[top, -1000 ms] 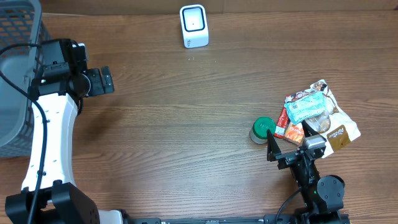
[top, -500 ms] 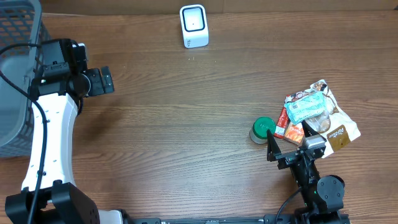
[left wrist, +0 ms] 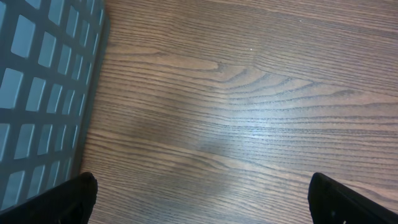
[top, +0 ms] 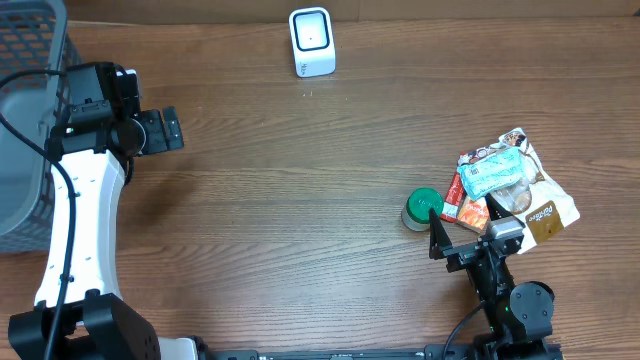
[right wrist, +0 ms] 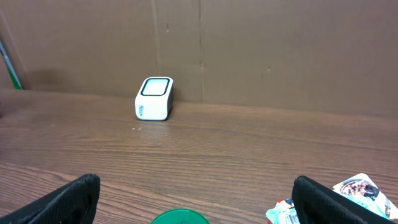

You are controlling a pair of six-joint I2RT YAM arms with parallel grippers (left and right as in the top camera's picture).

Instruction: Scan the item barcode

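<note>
While both tools stood spread wide and empty, I judged the pick-up not yet begun. My right gripper (top: 470,240) sat just short of the green-lidded jar (top: 422,208), with the snack packets (top: 505,185) beside it. The next move called for closing on one item and carrying its barcode to the scanner (top: 311,41) at the far edge. My left gripper (top: 160,131) hung by the basket (top: 25,130).

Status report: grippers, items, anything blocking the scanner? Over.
Left gripper open, empty, beside basket. Right gripper open, empty, by snack pile and green lid. Scanner at far edge, unblocked.
</note>
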